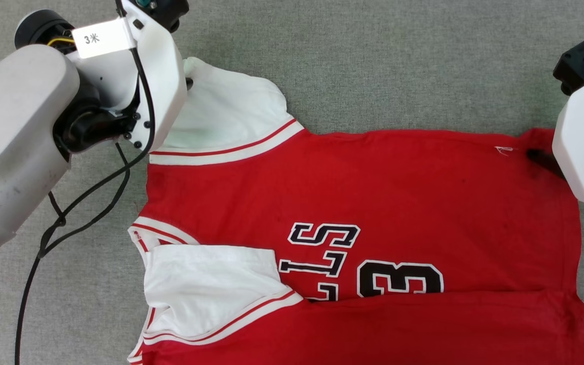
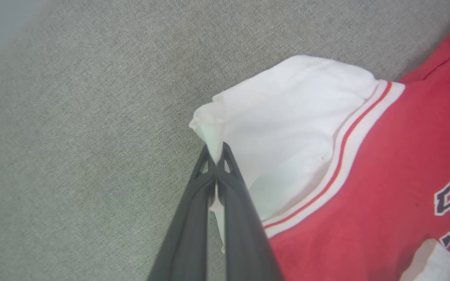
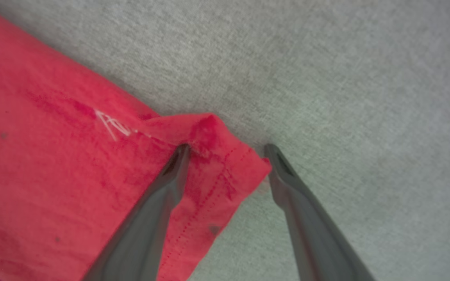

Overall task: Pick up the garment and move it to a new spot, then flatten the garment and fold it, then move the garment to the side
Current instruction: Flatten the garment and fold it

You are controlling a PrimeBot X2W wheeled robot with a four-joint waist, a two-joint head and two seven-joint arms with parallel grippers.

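Grey woven cloth (image 1: 398,66) covers the surface under the red jersey (image 1: 373,177), which lies flat across the middle and bottom of the head view, its lower part folded up over the black lettering. From the upper left the pale left arm (image 1: 13,126) reaches in. The left gripper (image 2: 217,156) is pinched tight on the edge of a white sleeve (image 2: 287,113). At the right edge the right gripper (image 3: 228,148) stands spread, one finger over the red hem corner (image 3: 225,175), the other over bare cloth.

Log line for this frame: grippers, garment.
left gripper: shut on sleeve tip | right gripper: open astride hem corner | garment: flat, near side folded over
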